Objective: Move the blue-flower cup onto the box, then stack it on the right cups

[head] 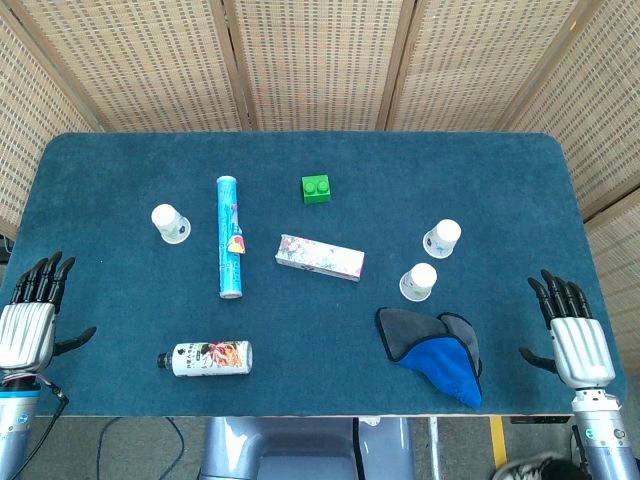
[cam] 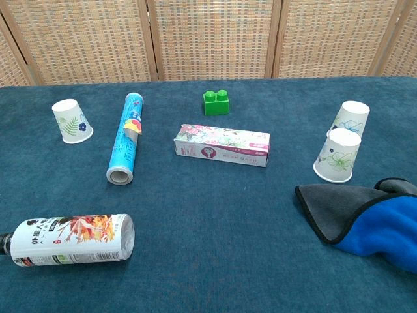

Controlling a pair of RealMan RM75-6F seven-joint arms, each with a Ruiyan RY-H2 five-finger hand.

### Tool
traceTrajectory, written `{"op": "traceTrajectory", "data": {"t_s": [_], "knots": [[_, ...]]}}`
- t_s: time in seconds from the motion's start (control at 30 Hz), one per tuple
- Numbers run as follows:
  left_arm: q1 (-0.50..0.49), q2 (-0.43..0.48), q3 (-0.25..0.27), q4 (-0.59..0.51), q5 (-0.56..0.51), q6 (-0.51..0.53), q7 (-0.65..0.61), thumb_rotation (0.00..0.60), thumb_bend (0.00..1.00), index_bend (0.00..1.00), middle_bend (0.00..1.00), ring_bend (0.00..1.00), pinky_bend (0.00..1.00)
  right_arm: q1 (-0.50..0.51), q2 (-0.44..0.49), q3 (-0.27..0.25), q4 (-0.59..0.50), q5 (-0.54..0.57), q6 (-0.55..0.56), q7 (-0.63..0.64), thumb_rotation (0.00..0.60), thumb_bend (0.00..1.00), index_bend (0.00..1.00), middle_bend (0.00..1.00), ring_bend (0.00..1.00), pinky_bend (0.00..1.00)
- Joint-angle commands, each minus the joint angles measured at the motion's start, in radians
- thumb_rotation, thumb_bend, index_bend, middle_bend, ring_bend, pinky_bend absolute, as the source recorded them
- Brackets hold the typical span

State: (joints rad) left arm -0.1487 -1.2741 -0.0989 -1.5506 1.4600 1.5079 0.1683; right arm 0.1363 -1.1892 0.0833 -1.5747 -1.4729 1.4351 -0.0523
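A white paper cup (head: 170, 223) (cam: 71, 120) printed with a blue flower and green leaves stands upside down at the left of the table. The long floral box (head: 320, 257) (cam: 221, 145) lies flat at the centre. Two more upside-down paper cups stand at the right, a far one (head: 442, 238) (cam: 348, 120) and a near one (head: 418, 282) (cam: 337, 155), close together. My left hand (head: 35, 315) is held above the table's left edge, fingers apart and holding nothing. My right hand (head: 575, 335) is held above the right edge, likewise empty with fingers spread. The chest view shows neither hand.
A blue tube (head: 230, 237) (cam: 126, 138) lies between the left cup and the box. A green brick (head: 318, 188) (cam: 216, 102) sits behind the box. A white bottle (head: 207, 358) (cam: 68, 239) lies near the front left. A grey-and-blue cloth (head: 435, 352) (cam: 365, 222) lies front right.
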Motion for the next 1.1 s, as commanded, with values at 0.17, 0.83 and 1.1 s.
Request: {"op": "traceTrajectory", "data": {"t_s": [0.17, 0.83, 1.1], "knots": [[0.000, -0.003, 0.000, -0.001, -0.001, 0.001, 0.008, 0.600, 0.00, 0.04, 0.00, 0.00, 0.09, 0.000, 0.003, 0.000, 0.003, 0.001, -0.002, 0.010, 0.600, 0.09, 0.09, 0.00, 0.00, 0.00], [-0.020, 0.003, -0.021, -0.003, -0.026, -0.032, -0.026, 0.600, 0.00, 0.05, 0.00, 0.00, 0.09, 0.000, 0.007, 0.000, 0.004, 0.005, -0.009, 0.020, 0.600, 0.09, 0.09, 0.00, 0.00, 0.00], [-0.174, 0.048, -0.138, 0.021, -0.184, -0.255, 0.051, 0.600, 0.01, 0.13, 0.00, 0.00, 0.09, 0.004, 0.013, 0.005, 0.008, 0.014, -0.018, 0.046, 0.600, 0.09, 0.09, 0.00, 0.00, 0.00]]}}
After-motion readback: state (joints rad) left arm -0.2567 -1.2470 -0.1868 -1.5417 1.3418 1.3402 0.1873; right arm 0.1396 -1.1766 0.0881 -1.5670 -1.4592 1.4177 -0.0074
